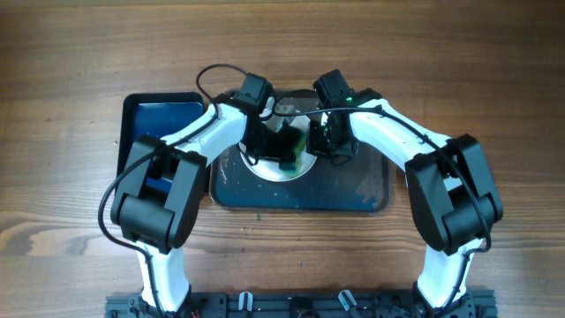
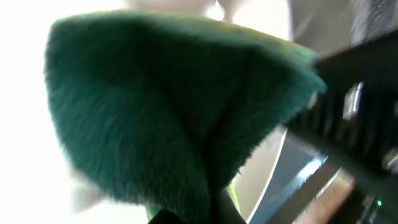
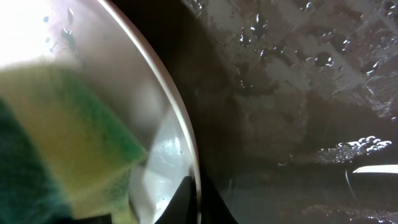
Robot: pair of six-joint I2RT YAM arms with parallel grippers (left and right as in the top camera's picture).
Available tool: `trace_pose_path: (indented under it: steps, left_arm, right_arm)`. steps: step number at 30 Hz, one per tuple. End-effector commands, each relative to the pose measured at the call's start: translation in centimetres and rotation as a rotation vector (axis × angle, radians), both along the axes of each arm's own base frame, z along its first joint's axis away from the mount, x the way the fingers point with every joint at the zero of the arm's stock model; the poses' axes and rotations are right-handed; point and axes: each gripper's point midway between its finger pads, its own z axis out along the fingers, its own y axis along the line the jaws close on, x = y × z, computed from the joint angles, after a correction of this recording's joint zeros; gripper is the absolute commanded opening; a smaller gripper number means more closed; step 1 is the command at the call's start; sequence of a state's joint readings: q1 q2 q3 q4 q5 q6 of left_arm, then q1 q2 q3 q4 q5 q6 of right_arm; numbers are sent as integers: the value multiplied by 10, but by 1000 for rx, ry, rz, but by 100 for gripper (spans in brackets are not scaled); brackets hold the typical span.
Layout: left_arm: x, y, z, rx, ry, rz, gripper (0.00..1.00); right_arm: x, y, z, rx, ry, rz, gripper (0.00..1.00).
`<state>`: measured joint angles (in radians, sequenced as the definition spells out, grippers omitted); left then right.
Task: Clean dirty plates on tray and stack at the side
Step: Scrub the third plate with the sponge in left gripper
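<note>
While the brown wooden desk (image 1: 494,53) is carrying everything, the large dark grey rounded tray (image 1: 353,190) is lying at its middle, beaded with water. A smaller black tray with a blue bottom (image 1: 163,115) is sitting just beside its left end. One round white plate (image 1: 281,170) is resting on the grey tray's left part, with both arms crowding over it. The left pincer (image 1: 287,146) is pinching a green-and-yellow sponge (image 2: 161,106) against the plate's face, and the right pincer (image 1: 320,141) is clamping the plate's rim.
</note>
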<state>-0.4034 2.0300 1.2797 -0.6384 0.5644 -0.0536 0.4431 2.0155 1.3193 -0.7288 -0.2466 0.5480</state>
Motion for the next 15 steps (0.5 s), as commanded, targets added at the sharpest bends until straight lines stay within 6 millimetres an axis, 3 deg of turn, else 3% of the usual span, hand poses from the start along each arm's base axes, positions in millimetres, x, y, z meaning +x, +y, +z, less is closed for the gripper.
trace_pose_path:
  steps: [1,4,7,10,11,15]
  left_arm:
    - [44,38,-16,189,-97,226,4]
    - [72,81,-21,358,-176,419,4]
    - [74,132,-25,546,-170,621,4]
    - [47,150,-30,631,-53,668,4]
    - [24,151,-32,655,37,634,4]
    - [-27,134,-30,617,229,411,4]
  right_arm:
    - [-15,-2,-13,-16,49,42,4]
    - [-15,-1,-13,-15,48,40,4]
    - [-15,-1,-13,-16,48,41,4]
    - [-15,-2,-13,-16,48,41,4]
    - [-15,-2,-13,-16,47,46,4]
    - [-14,-1,-13,-14,42,49,4]
